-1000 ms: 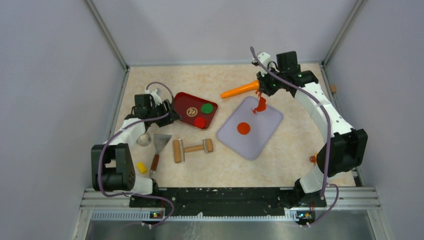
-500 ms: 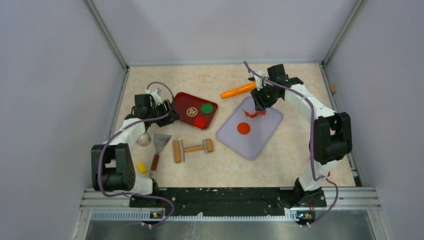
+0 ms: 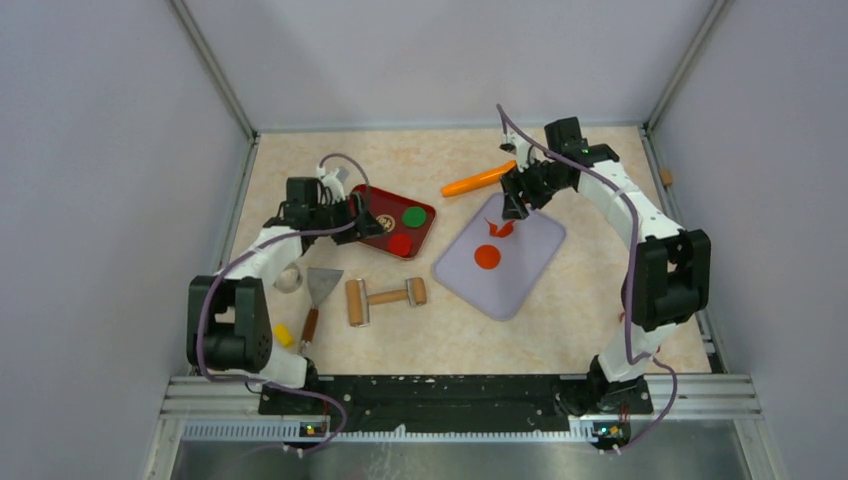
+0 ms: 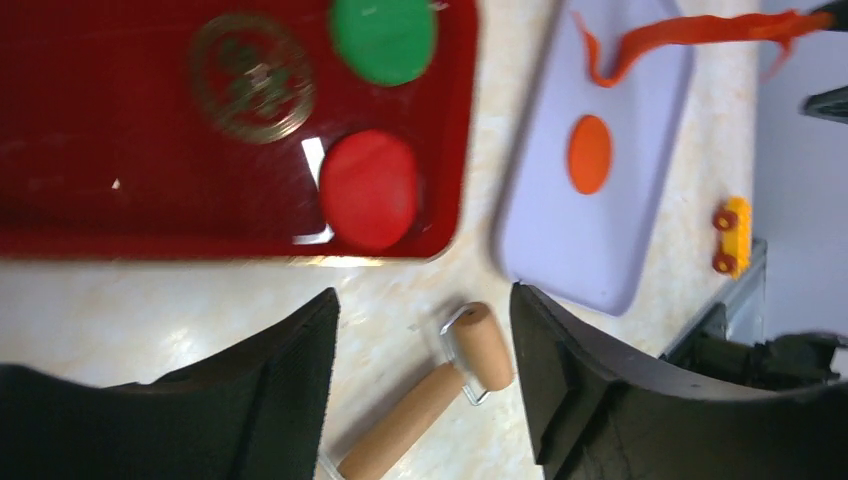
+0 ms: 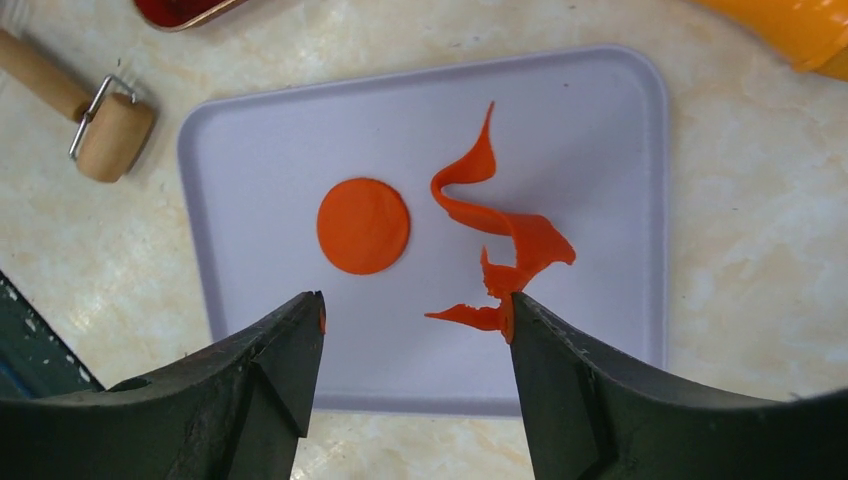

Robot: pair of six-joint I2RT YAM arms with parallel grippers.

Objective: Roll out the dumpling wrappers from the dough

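both outstretched: left arm [image 3: 262,245] at tray [image 3: 372,198], right arm [image 3: 622,200] over board [image 3: 510,280]

A pale purple board [image 5: 600,120] lies on the mottled beige counter [image 5: 760,230]. On it sits a flat round orange disc [image 5: 363,226]. Near the disc but apart from it is a curled, torn strip of orange clay [image 5: 500,225]. The two dark fingers [image 5: 265,385] stand spread wide over the board's lower part. The strip's ragged lower end touches the tip of the finger on the picture's right. A wooden roller [image 5: 112,135] lies on the counter off the board's upper left corner. An orange object [image 5: 800,30] is cut off at the top right, and the corner of a red tray [image 5: 180,10] at the top left.
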